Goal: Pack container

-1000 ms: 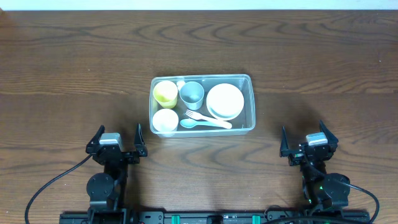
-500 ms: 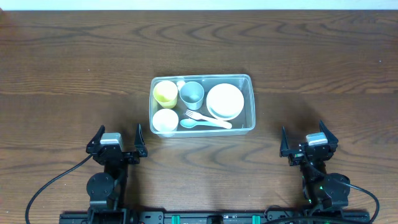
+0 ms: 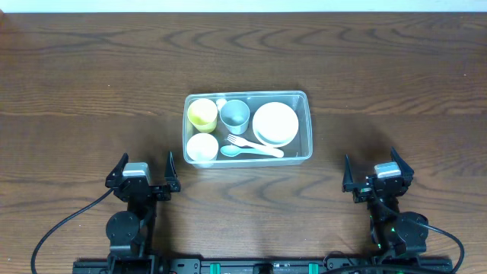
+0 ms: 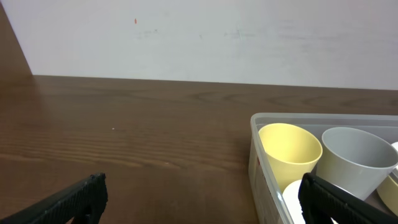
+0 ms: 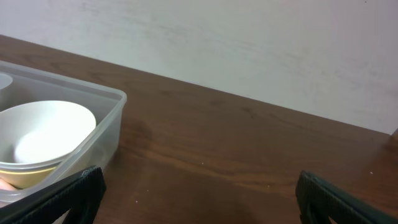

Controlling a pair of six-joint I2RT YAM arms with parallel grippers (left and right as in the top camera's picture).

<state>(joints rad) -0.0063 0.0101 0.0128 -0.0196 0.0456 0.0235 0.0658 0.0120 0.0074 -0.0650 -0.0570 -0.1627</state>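
The clear container [image 3: 307, 129] sits at the table's middle. Inside are a yellow cup [image 3: 202, 113], a grey cup [image 3: 235, 115], a white cup [image 3: 202, 148], a white bowl stacked on a yellow bowl, a white fork [image 3: 255, 144] and a light blue spoon [image 3: 230, 151]. My left gripper [image 3: 142, 170] is open and empty, near the front edge, left of the container. My right gripper [image 3: 376, 171] is open and empty, near the front edge, right of it. The left wrist view shows the container's rim [image 4: 261, 119], yellow cup [image 4: 290, 149] and grey cup [image 4: 356, 158]. The right wrist view shows the container's corner [image 5: 115, 130] and bowls [image 5: 43, 134].
Dark wooden table [image 3: 91, 91] all round the container. A white wall [image 4: 199, 37] stands behind the table's far edge. Black cables run from both arm bases at the front edge.
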